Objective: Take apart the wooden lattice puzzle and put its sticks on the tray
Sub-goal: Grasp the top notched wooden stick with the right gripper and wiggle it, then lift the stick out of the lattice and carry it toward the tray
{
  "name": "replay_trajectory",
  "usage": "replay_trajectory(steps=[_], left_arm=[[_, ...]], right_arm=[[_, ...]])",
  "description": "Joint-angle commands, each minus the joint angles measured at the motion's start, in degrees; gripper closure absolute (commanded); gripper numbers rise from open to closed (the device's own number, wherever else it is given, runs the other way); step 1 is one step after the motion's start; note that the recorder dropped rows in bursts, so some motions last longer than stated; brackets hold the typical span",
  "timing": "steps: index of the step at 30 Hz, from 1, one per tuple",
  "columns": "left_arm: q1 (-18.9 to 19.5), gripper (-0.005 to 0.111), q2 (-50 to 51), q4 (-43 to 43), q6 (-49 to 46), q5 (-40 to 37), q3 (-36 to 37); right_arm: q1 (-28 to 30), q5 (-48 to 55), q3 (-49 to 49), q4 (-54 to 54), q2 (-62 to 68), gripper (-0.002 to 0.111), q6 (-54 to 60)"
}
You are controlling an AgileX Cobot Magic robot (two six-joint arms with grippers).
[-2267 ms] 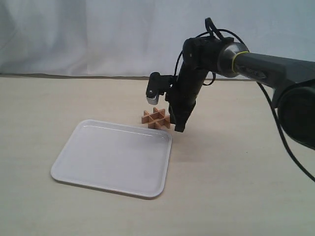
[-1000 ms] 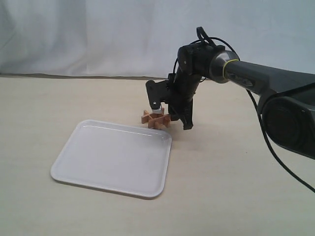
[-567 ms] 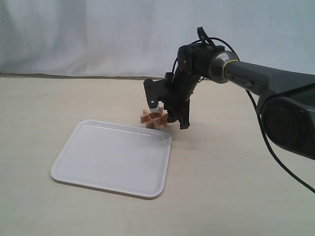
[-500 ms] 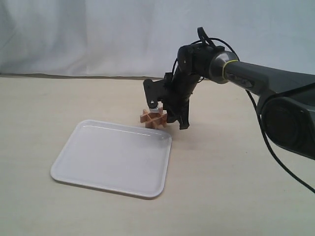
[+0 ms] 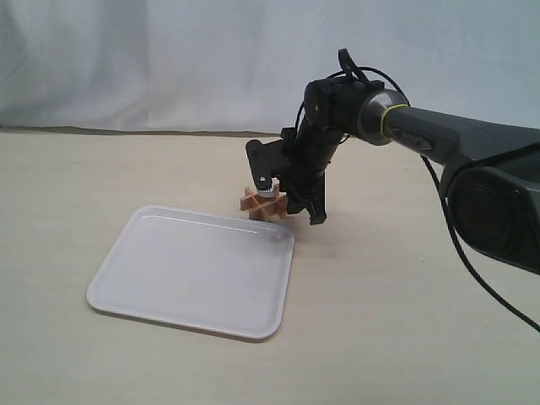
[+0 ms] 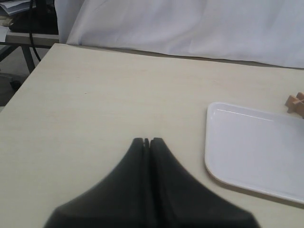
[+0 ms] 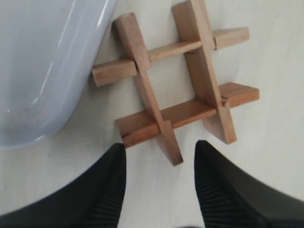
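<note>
at the right pincer (image 7: 159, 148): spread wide, nothing gripped, low over the desk (image 5: 405, 321), with the puzzle (image 7: 173, 90) straight ahead of the fingertips. just at the gap between the two fingers (image 7: 107, 187), the free end of one stick (image 7: 146, 90), long axis pointing roughly into that gap rather than across it. beside it a second, parallel stick, and two more crossing both, all four locked into a grid. in the exterior view, the same pincer (image 5: 289, 201) down at the puzzle (image 5: 263, 202), one finger above it and the other to its right; touching or not, impossible to tell. puzzle flat on the desk, just beyond the far right corner of the tray (image 5: 194, 270), close beside the rim and not on it; no stick on the tray yet. probably a matter of easing forward, closing on that protruding end, then lifting the stick up out of the grid. well away on the left, left pincer (image 6: 147, 141) clenched on nothing, apart from tray (image 6: 251, 147) and puzzle (image 6: 297, 102); right arm plainly the nearer.
</note>
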State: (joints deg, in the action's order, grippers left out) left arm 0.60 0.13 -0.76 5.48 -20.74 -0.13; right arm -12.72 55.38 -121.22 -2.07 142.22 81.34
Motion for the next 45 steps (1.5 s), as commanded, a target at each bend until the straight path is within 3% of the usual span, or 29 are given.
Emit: replay_trajectory(steps=[1, 3, 9, 11, 39, 45], left_arm=[[-0.4, 0.107, -0.1, -0.1, 0.2, 0.4, 0.1], [-0.4, 0.107, -0.1, -0.1, 0.2, 0.4, 0.1], [-0.4, 0.107, -0.1, -0.1, 0.2, 0.4, 0.1], [-0.4, 0.107, -0.1, -0.1, 0.2, 0.4, 0.1], [-0.4, 0.107, -0.1, -0.3, 0.2, 0.6, 0.1], [-0.4, 0.107, -0.1, -0.3, 0.2, 0.6, 0.1]], right_arm=[[0.0, 0.4, 0.4, -0.3, 0.8, 0.064, 0.4], [0.0, 0.3, 0.4, -1.0, 0.8, 0.066, 0.4], [0.0, 0.6, 0.4, -1.0, 0.4, 0.098, 0.0], [0.0, 0.6, 0.4, -1.0, 0.2, 0.104, -0.1], [0.0, 2.4, 0.4, -2.0, -6.3, 0.104, -11.1], [-0.7, 3.0, 0.4, -9.3, -8.5, 0.104, -13.7]])
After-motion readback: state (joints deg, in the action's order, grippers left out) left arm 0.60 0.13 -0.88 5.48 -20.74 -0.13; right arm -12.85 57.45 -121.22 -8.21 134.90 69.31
